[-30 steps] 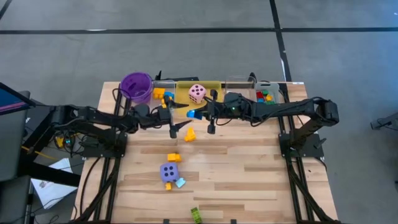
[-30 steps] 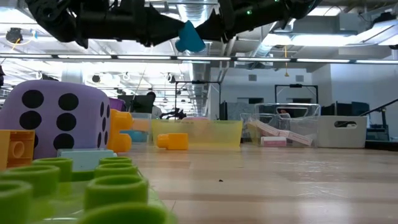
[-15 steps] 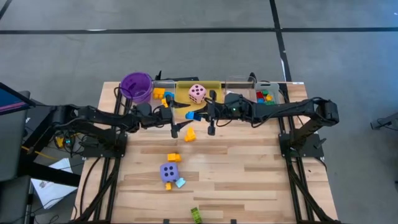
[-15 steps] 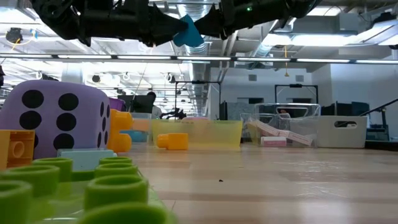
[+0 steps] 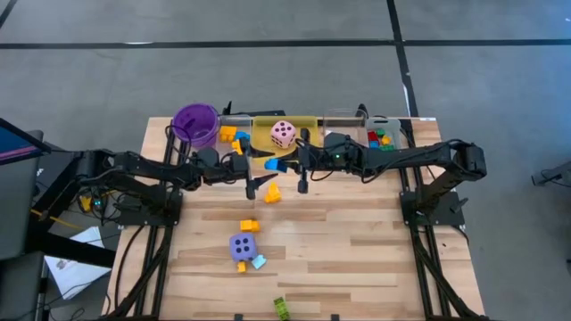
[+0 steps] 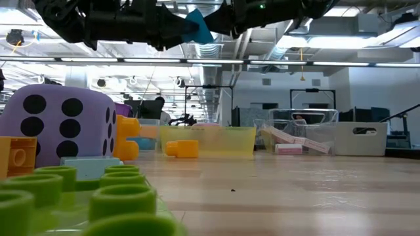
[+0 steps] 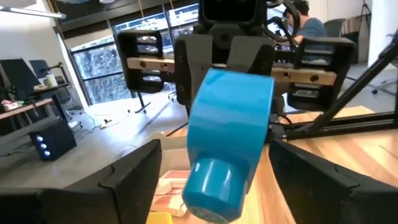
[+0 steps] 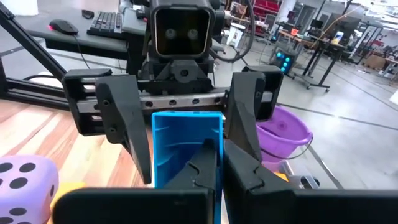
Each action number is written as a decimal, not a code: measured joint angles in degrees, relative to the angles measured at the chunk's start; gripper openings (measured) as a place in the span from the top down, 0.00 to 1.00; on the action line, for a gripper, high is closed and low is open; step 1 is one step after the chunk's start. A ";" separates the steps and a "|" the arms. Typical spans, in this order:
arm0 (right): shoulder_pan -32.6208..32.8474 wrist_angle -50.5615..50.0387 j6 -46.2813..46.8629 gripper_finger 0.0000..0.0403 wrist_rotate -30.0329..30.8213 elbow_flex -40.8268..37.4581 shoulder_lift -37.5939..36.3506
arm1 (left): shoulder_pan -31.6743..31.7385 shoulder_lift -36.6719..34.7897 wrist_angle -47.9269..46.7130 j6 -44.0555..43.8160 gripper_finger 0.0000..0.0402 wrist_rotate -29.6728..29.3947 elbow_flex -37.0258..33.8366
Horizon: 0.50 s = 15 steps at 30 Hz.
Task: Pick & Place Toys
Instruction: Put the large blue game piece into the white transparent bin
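Note:
A blue block (image 5: 271, 165) (image 6: 198, 26) hangs high over the table's far middle, where my two arms meet head-on. My right gripper (image 5: 284, 164) (image 8: 208, 155), coming from the table's right, is shut on it. My left gripper (image 5: 265, 168) (image 7: 214, 148) comes level from the left and is open. Its fingers (image 8: 127, 134) stand close on either side of the block (image 7: 230, 130). A purple dotted die (image 5: 243, 247) and small orange blocks (image 5: 271, 192) rest on the table. My right gripper pinches the blue block at the end nearest it (image 8: 200, 163) between its two shut fingers. The fingers come about level from the table's right. The block is lifted clear, and its studded side (image 7: 211, 186) faces my left gripper's camera. My left gripper: I cannot tell whether its fingers touch the block's sides.
Along the far edge stand a purple cup (image 5: 196, 125), a yellow tray (image 5: 308, 123) with a pink die (image 5: 283, 134), and a clear tray (image 5: 385, 136) with several blocks. A green block (image 5: 282, 308) lies at the near edge. Bare wood fills the right half.
The blue block has risen a little in my right gripper's hold and now sits closer in between my left gripper's fingers. Both arms have otherwise kept their places.

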 joint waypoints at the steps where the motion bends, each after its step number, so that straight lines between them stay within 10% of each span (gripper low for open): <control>1: 0.00 0.22 0.02 1.00 -0.30 0.00 0.00 | 0.00 0.00 -0.14 0.00 0.30 0.23 0.00; 15: 0.04 2.37 1.50 0.99 -1.57 0.00 -0.09 | -0.02 0.00 1.05 -0.13 0.68 1.61 -0.11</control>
